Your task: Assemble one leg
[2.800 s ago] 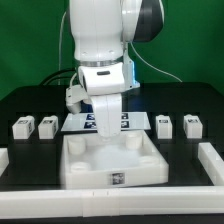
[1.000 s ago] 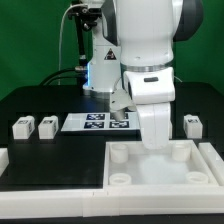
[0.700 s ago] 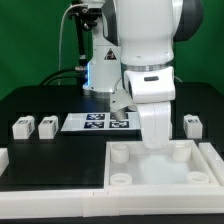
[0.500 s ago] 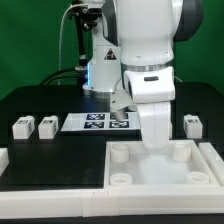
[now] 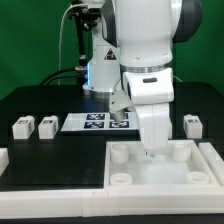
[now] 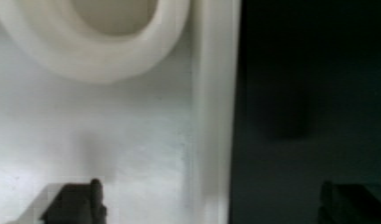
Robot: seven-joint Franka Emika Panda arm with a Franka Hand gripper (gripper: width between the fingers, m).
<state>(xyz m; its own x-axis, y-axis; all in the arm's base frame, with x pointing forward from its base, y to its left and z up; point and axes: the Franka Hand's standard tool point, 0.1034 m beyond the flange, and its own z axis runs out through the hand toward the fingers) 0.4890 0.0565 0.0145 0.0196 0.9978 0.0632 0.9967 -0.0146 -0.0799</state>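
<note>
Two legs (image 5: 21, 127) (image 5: 46, 126) stand on the black table at the exterior view's left, and two legs stand at its right; each is a small white block with a tag. My gripper (image 5: 152, 151) hangs over the far wall of the large white tray-like piece (image 5: 150, 186), just in front of a leg that it mostly hides. In the wrist view the gripper (image 6: 213, 205) is open and holds nothing. Its dark fingers (image 6: 71, 203) stand wide apart on either side of the tray piece's edge (image 6: 208, 120), beside a round socket (image 6: 107, 30).
The marker board (image 5: 98, 122) lies behind the tray piece, between the legs. A white rail (image 5: 50, 178) runs along the front at the exterior view's left, with a short white bar (image 5: 3, 157) at the left edge. The arm hides the table behind it.
Since 2.8 s ago the tray-like piece and the arm have moved from the middle to the exterior view's front right. In the last second the hand has stayed at about the same height.
</note>
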